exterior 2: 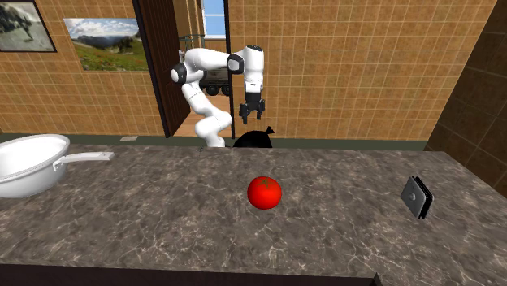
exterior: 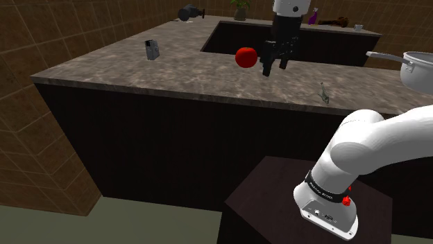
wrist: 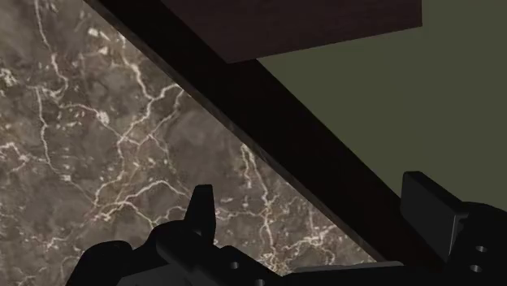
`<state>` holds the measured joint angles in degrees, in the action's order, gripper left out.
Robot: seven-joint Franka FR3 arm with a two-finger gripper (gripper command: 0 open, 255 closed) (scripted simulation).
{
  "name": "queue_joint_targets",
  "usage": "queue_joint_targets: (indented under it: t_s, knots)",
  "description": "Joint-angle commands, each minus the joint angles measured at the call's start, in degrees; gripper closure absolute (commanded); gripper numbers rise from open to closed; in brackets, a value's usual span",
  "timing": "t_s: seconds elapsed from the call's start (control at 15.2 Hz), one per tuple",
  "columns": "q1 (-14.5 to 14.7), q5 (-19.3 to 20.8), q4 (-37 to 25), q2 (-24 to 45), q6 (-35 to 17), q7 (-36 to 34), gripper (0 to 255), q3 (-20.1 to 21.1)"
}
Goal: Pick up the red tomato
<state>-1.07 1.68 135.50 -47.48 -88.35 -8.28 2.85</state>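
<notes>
Red tomato (exterior: pixel 245 57) sits on the dark veined marble tabletop (exterior: pixel 180 73), round, glossy, with nothing touching it. In the second exterior view the tomato (exterior 2: pixel 264 192) lies near the middle of the tabletop (exterior 2: pixel 162 219), about halfway between its front and far edges. Jaws: spread wide, holding nothing. In the wrist view the two black fingers (wrist: pixel 201 213) stand well apart, with bare marble, the tabletop's dark edge and olive floor (wrist: pixel 422 106) beyond them. Jaws point downward, hanging in the air over the tabletop's edge on the arm's side. In the shoulder view they appear just right of the tomato, but the second exterior view shows them raised and well apart from it, past the far edge. White arm (exterior 2: pixel 213 81) rises from the dark stand (exterior: pixel 277 201); a corner of the stand (wrist: pixel 325 24) also shows in the wrist view. A small dark grey flat device (exterior: pixel 152 49) stands on the tabletop, well apart from the tomato, on the shoulder view's left; the same device (exterior 2: pixel 417 197) is at the second exterior view's right, leaning. A white pan (exterior 2: pixel 28 166) with a long handle rests on the tabletop at the second exterior view's left, and it is at the shoulder view's right edge (exterior: pixel 418 69). Farther back on the tabletop there is a dark rounded vessel (exterior: pixel 189 12) and a purple bottle (exterior: pixel 313 15). Two framed pictures (exterior 2: pixel 106 42) hang on the tan tiled wall behind the arm.
</notes>
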Motion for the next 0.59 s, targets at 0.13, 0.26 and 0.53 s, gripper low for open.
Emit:
queue_joint_targets:
  t_s: [0.13,0.26,0.53]
  knots:
    - [-1.05,0.89,-1.88,3.50,-2.14,0.27,0,-1.13]
    - [-2.04,1.65,-3.99,7.04,-4.08,0.53,0,-2.24]
    - [-3.78,2.80,-8.88,14.15,-7.37,0.99,0,-4.42]
